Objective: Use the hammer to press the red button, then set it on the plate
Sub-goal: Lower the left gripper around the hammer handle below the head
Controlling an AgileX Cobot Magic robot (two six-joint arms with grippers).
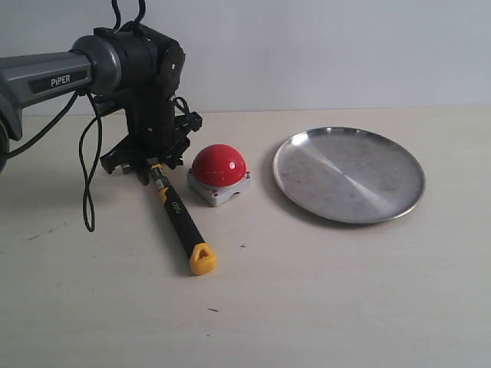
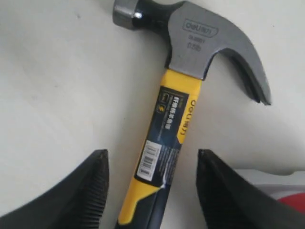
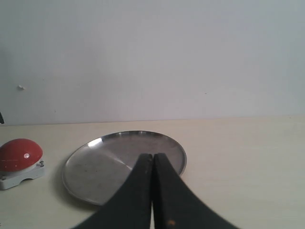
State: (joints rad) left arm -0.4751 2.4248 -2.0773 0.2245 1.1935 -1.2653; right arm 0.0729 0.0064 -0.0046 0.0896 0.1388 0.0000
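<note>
Hammer (image 1: 181,222) lies flat on the surface (image 1: 307,299) just beside the red button (image 1: 219,164), its handle between the wide-spread jaws of the left gripper (image 2: 151,155), seemingly lined up for a grasp, while the right gripper (image 3: 152,160), pinched closed and empty, faces the plate (image 1: 349,175).

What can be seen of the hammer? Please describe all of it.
The hammer is a claw hammer: grey metal head with a curved claw, yellow neck with a printed label, black grip, yellow end cap. It lies flat on the pale table, beside the red button without touching it, end cap toward the exterior camera. The open left pincer hangs over it, one finger on either side of the neck, with a gap on each side.
</note>
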